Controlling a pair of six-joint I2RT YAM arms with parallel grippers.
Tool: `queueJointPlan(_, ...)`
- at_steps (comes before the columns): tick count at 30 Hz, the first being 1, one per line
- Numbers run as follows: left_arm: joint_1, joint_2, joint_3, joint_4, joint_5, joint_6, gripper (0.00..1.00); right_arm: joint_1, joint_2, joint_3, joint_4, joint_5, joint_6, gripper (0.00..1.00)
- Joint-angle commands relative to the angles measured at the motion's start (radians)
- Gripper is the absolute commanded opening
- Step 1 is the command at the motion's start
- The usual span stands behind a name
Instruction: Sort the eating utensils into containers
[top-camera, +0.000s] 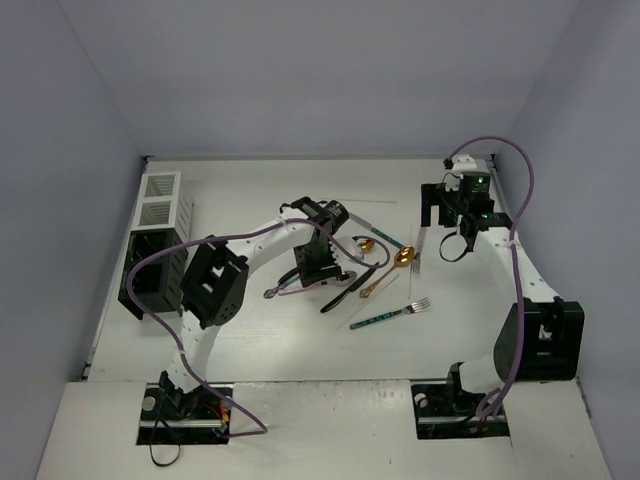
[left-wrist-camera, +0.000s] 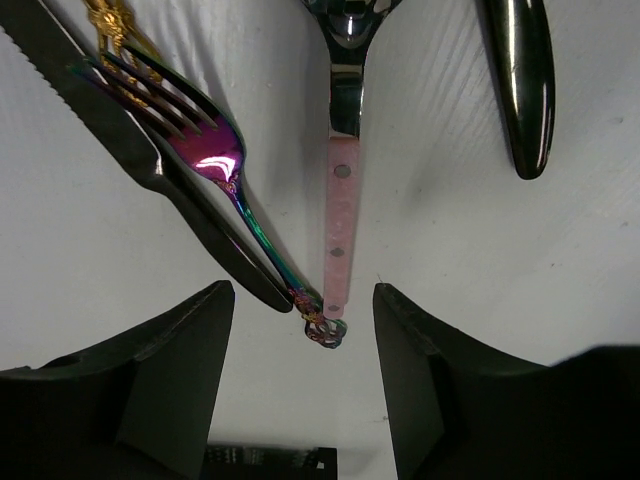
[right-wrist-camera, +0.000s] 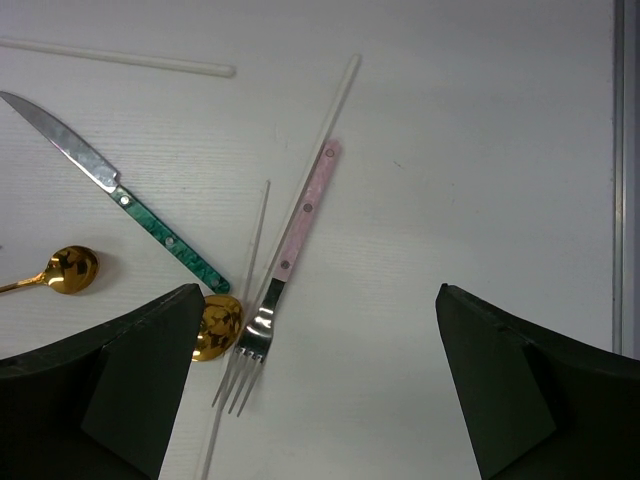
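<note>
The eating utensils lie scattered mid-table. My left gripper (top-camera: 318, 280) hovers low over them, its jaws apart. In the left wrist view the gripper (left-wrist-camera: 303, 340) has the ends of a pink-handled piece (left-wrist-camera: 340, 220) and an iridescent fork (left-wrist-camera: 215, 150) between its fingers (left-wrist-camera: 170, 370), touching neither. A black knife (left-wrist-camera: 150, 165) lies beside the fork. My right gripper (top-camera: 442, 213) stands open above a pink-handled fork (right-wrist-camera: 300, 225), a green-handled knife (right-wrist-camera: 150, 225), gold spoons (right-wrist-camera: 215, 325) and thin sticks (right-wrist-camera: 120, 60). The containers, one white (top-camera: 160, 198) and the others black (top-camera: 150, 270), stand at the far left.
A teal-handled fork (top-camera: 390, 315) and a gold spoon (top-camera: 403, 256) lie between the two arms. Another black handle (left-wrist-camera: 520, 80) lies right of the pink one. Purple cables loop over both arms. Walls close in the table on three sides.
</note>
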Motion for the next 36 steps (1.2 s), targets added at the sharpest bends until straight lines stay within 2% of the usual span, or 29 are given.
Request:
queueJointPlan(1,-0.009,-0.011,0.075,-0.103,-0.018,0.010,0.52,-0.001,0.008,0.042,0.046,-0.020,0.012,1.00)
queueJointPlan(12,-0.071,0.015,0.092,-0.114,0.008,-0.017,0.48,-0.004,0.017,0.042,0.046,-0.023,0.010,1.00)
queueJointPlan(18,-0.070,0.087,0.147,-0.114,0.006,-0.008,0.45,-0.008,0.011,0.041,0.046,-0.021,0.010,1.00)
queueJointPlan(31,-0.082,0.200,0.247,-0.115,-0.005,-0.016,0.31,-0.051,-0.004,0.028,0.046,-0.030,0.009,1.00)
queueJointPlan(36,-0.095,0.254,0.268,-0.114,-0.005,-0.037,0.29,-0.059,0.000,0.025,0.046,-0.034,0.010,1.00)
